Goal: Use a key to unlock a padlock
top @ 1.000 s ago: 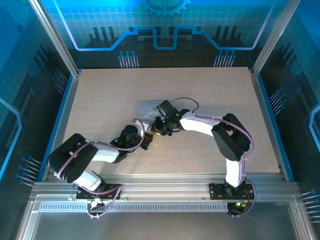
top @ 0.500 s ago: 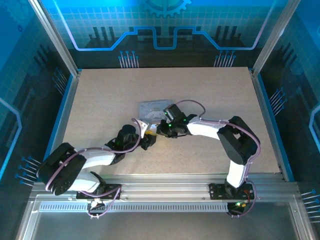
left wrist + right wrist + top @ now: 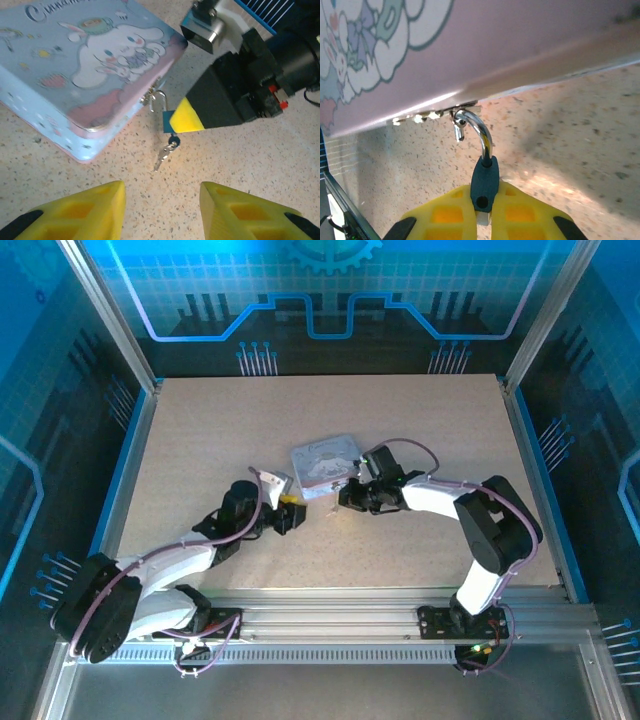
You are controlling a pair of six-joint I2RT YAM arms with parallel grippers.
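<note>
Your right claw [image 3: 485, 200] is clenched on the body of the padlock [image 3: 485, 180]. The padlock hangs by its shackle [image 3: 483, 137] from the hasp [image 3: 462, 107] of the tin [image 3: 75, 75] on the tabletop [image 3: 260, 180]. The key [image 3: 171, 143] sits in the keyhole underneath. Your left claw [image 3: 162, 195] is released and empty, hovering near the key. The shackle's short leg looks free of the body, so the lock seems sprung; you have only to confirm that.
</note>
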